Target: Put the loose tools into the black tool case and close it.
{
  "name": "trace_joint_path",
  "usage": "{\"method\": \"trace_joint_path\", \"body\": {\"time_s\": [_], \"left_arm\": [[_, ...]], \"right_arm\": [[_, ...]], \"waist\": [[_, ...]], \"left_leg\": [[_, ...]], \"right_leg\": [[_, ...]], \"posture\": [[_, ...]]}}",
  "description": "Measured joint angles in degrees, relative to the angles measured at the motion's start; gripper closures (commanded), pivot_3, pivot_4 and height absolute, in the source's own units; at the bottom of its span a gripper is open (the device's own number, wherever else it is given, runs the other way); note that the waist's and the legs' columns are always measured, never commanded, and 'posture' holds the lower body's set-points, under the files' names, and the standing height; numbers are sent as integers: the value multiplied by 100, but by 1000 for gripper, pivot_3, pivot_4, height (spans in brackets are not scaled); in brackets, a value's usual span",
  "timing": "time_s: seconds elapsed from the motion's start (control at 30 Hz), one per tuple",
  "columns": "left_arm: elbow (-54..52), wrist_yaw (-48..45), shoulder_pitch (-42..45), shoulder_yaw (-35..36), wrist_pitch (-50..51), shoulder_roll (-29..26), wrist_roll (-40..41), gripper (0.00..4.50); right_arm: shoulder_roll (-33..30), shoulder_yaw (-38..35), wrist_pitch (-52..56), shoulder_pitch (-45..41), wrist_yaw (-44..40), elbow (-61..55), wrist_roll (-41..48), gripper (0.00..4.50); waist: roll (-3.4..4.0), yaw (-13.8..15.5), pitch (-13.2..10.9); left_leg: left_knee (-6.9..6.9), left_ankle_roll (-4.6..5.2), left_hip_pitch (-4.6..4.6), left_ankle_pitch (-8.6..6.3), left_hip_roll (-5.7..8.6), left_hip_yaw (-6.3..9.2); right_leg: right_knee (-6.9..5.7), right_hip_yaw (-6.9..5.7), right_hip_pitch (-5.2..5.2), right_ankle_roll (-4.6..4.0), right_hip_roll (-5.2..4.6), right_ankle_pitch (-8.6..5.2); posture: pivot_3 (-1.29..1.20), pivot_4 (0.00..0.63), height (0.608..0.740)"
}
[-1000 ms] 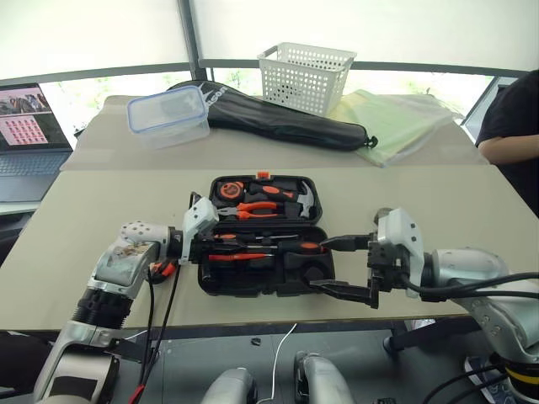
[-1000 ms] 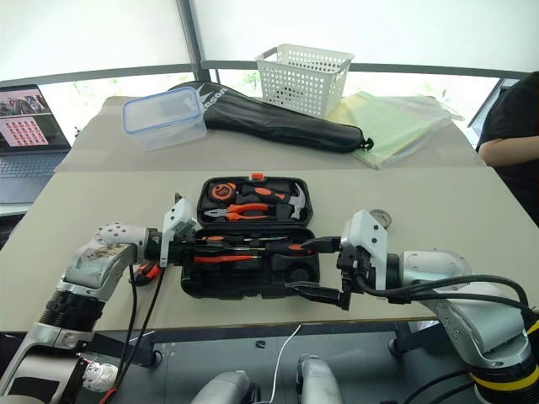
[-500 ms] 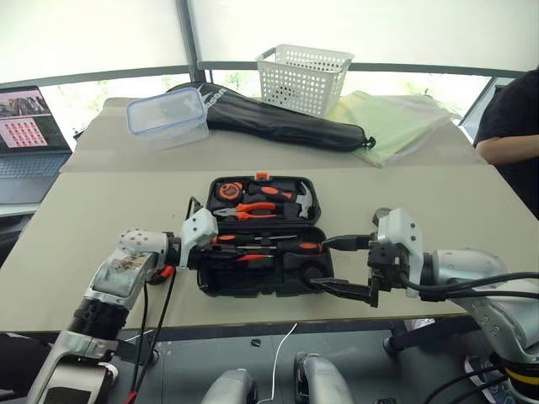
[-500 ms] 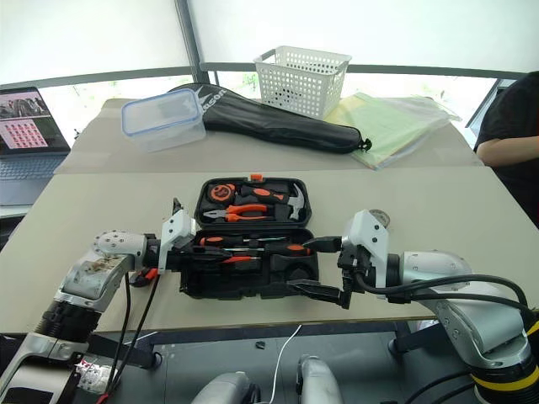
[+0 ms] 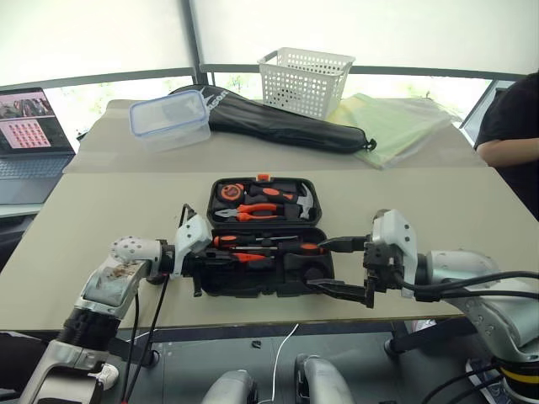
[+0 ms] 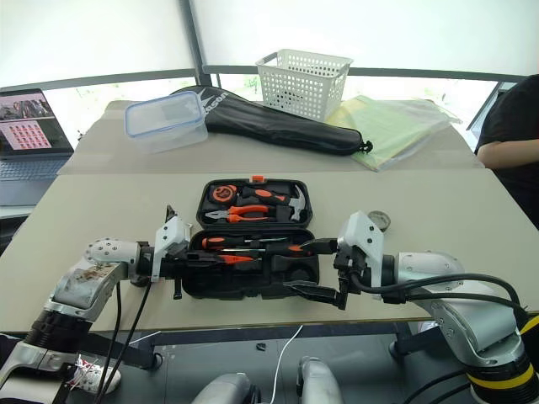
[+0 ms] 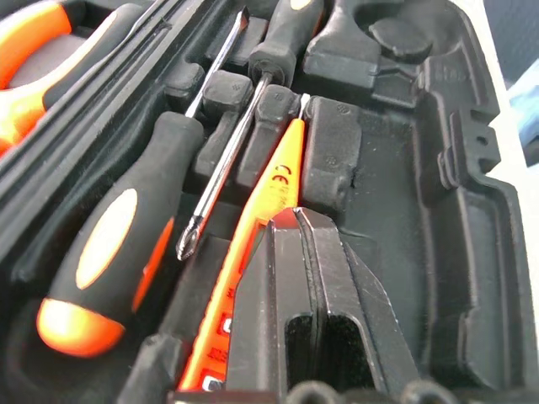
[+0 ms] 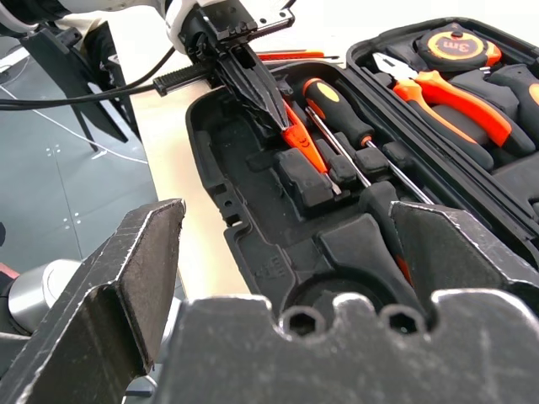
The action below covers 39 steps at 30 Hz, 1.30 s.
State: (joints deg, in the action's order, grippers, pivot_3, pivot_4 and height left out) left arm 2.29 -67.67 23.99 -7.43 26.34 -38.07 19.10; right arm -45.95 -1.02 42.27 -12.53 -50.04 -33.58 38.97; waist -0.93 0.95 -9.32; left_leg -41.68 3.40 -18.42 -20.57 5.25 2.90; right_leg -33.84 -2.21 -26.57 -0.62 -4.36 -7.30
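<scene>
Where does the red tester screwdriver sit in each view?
Left eye: red tester screwdriver in the case's near half.
Right eye: same place.
Left wrist: beside the left end effector.
Right wrist: under that end effector's tip.
Shared landmark: neighbouring screwdriver handle.

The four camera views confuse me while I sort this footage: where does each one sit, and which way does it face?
Left and right eye views: on the head, looking down over the open black tool case, both arms showing.
Left wrist view: along the shut left gripper over the red tester screwdriver.
Right wrist view: between the open right gripper fingers, facing the left gripper.
Shared: the case and two screwdrivers.
</scene>
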Motion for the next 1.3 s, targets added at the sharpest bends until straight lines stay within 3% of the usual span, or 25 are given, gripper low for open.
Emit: {"method": "trace_joint_path", "body": {"time_s": [0.33, 0.37, 0.4, 0.47, 0.6, 0.77, 0.87, 0.97, 1.17, 1.3], "left_arm": [[-55, 68, 89, -29, -76, -43, -86, 4479], [-128, 70, 0, 2, -76, -108, -83, 3982], [-259, 77, -148, 115, -33, -217, -52, 3816], [-524, 117, -435, 510, 131, -517, 138, 3044], [-1287, 314, -1457, 2103, 650, -1292, 577, 1636], [-1816, 409, -3293, 3641, 877, -1462, 567, 42], [-2209, 530, -3997, 4126, 964, -1460, 491, 42], [-2527, 823, -4201, 4132, 1215, -1493, 354, 42], [-2780, 1766, -3276, 3335, 2462, -1637, 352, 42], [-2430, 2094, -2775, 2536, 2412, -1619, 108, 42]], "right_arm": [[65, 48, -5, -47, 7, 30, -2, 0], [67, 48, -6, -81, 2, 28, 7, 0], [73, 43, -4, -160, -6, 32, 62, 0], [100, -46, 14, -397, -42, 34, 284, 0], [167, -256, 151, -958, -225, 179, 853, 0], [85, -93, 131, -1140, -619, 403, 857, 0], [92, 60, 35, -1166, -765, 521, 697, 0], [153, 214, -106, -1186, -856, 570, 517, 0], [171, 281, -209, -1115, -883, 560, 377, 0], [173, 285, -222, -875, -839, 419, 290, 0]], "waist": [[1, -39, 0], [1, -48, -1], [0, -60, -2], [-2, -87, -6], [-7, -113, -9], [-6, -113, -10], [-8, -49, -12], [-6, 8, -13], [-7, -2, -12], [-6, -42, -12]], "left_leg": [[4, -3, -3, -1, -1, -3], [7, -3, -3, -1, -1, -3], [8, -3, -5, -1, -2, -3], [13, -5, -7, -1, -5, -4], [45, -8, 0, -2, -6, -10], [75, -9, -1, -1, -4, -16], [75, -10, -4, -1, -3, -15], [76, -13, 3, -3, -3, -8], [79, -45, 35, -19, -4, 0], [91, -47, 40, -11, -5, -4]], "right_leg": [[12, 3, -10, -1, 1, 0], [10, 4, -11, -1, 0, 0], [11, 4, -15, -1, 2, 0], [9, 4, -23, -2, 4, 0], [13, -3, -34, -7, 8, -2], [20, -11, -43, -7, 10, -2], [42, -20, -38, -7, 7, -3], [60, -18, -10, -6, 5, -2], [56, -15, 20, -5, 8, -1], [52, -17, 9, -9, 12, -1]], "posture": [[0, 150, 740], [0, 150, 740], [0, 150, 740], [0, 150, 740], [0, 150, 740], [0, 150, 740], [0, 150, 740], [0, 150, 740], [0, 150, 740], [0, 150, 740]]}}
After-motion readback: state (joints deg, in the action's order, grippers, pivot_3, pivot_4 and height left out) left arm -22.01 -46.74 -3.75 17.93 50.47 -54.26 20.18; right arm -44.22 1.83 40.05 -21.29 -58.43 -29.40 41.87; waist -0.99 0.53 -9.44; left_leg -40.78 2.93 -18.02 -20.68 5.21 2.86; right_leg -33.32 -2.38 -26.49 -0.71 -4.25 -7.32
